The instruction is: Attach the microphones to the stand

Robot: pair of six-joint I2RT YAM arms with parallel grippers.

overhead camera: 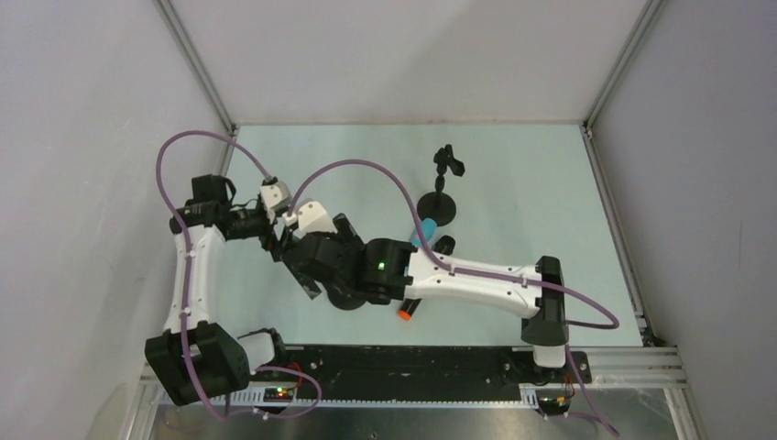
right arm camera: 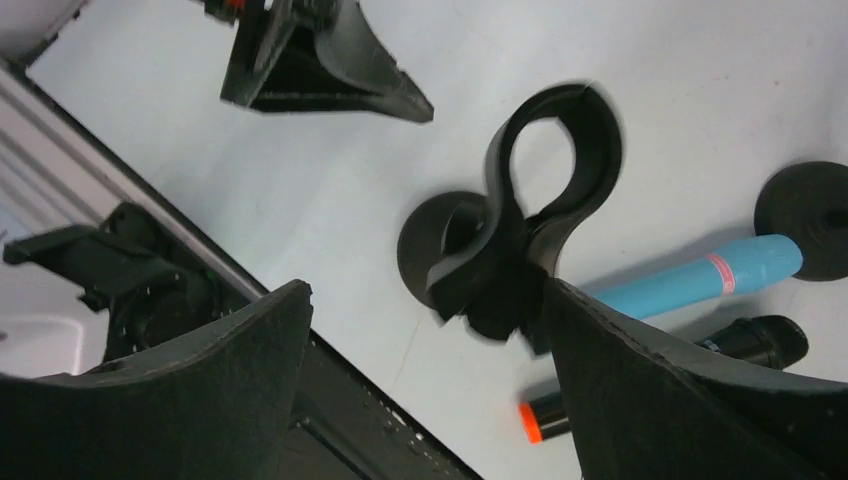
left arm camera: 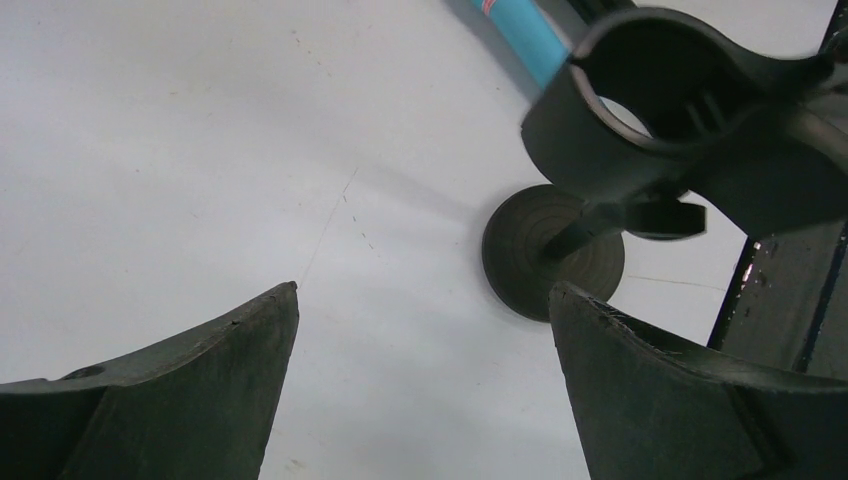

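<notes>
Turquoise microphone (right arm camera: 690, 280) and black microphone (right arm camera: 760, 342) lie unclipped mid-table. Right pincer (right arm camera: 428, 290) hangs open at the stand (right arm camera: 510, 250), probably to position it. Left pincer (left arm camera: 425, 288) is open alongside.

We see the right arm (overhead camera: 476, 284) hiding most of the turquoise microphone (overhead camera: 424, 229) and the black microphone (overhead camera: 404, 313) from above: only the blue tip and the black microphone's end show beyond it, the orange cap before it.
</notes>
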